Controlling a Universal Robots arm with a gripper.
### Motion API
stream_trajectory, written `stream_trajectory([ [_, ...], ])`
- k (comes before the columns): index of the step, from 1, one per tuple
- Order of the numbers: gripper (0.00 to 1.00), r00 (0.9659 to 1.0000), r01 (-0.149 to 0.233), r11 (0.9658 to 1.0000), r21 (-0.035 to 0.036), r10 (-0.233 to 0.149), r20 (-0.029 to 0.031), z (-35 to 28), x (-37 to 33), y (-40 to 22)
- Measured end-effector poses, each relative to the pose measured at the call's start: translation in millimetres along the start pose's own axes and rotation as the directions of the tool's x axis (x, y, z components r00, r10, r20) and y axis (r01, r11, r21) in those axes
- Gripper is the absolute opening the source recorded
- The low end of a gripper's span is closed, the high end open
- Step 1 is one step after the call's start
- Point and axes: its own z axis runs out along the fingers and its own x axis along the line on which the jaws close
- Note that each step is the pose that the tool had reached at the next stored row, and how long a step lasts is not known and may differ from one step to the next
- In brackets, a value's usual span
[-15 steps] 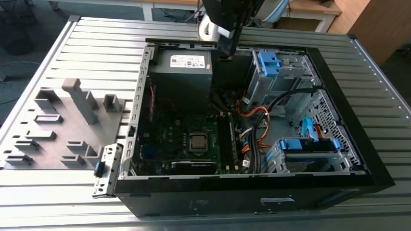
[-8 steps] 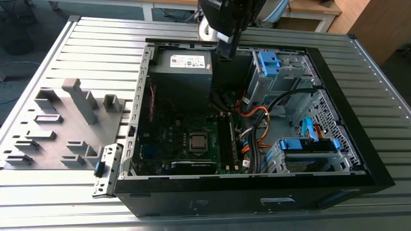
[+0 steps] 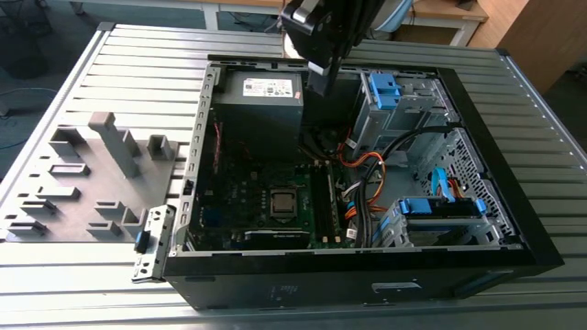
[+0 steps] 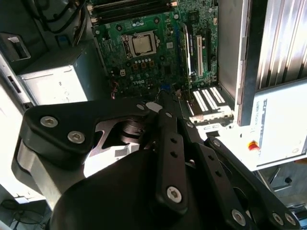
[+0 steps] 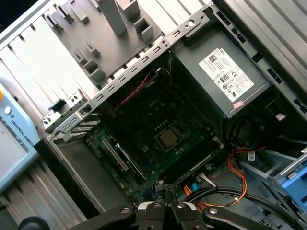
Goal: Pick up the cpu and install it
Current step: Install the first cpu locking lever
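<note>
Hovering above the open case (image 3: 513, 227) — hand (image 5: 165, 207) pinched shut, gripping nothing — cpu (image 5: 169, 138) seated on the motherboard (image 5: 144, 120).

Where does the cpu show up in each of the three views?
Exterior view: the cpu sits in its socket on the motherboard, low in the open case.
Second wrist view: cpu beyond the gripper's linkage.
First wrist view: cpu mid-board.
Shared landmark: the grey power supply.

All views look down into the case (image 3: 513, 227).
</note>
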Motion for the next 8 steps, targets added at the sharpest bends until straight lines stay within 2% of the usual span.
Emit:
stream_trajectory([
  [8, 0.11, 1.0000, 0.000, 1.0000, 0.0001, 0.000, 0.0001, 14.1, -1.1, -0.4],
])
